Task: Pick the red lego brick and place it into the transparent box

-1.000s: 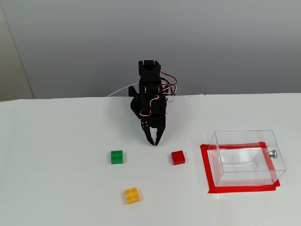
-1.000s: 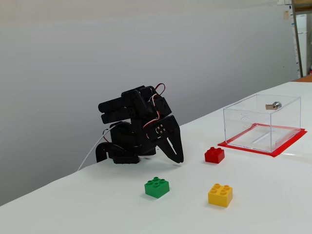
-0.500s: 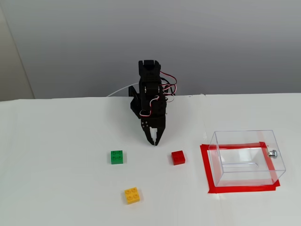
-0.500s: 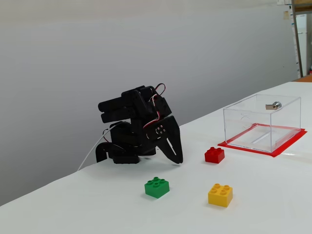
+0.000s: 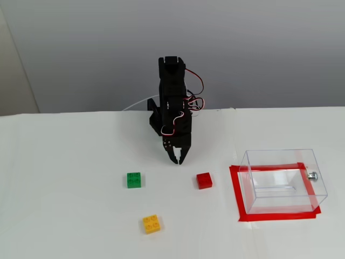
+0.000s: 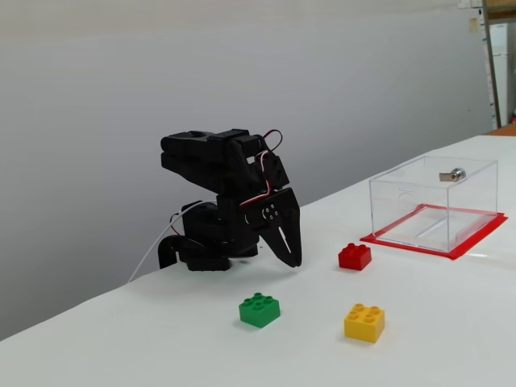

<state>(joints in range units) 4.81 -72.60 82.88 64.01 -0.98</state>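
Claw [image 5: 178, 160] nearly closed, empty, above table [image 5: 64, 216]

Red lego brick [image 5: 204, 180]; green brick [image 5: 133, 179]; yellow brick [image 5: 151, 224]; black gripper [image 5: 177, 160]

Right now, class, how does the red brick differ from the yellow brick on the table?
The red brick is red and the yellow brick is yellow. In the higher fixed view the red brick sits squarer to the frame, while the yellow brick is turned slightly. The red brick lies nearer the clear box; the yellow brick lies farther off. Both look the same size, with studs up.
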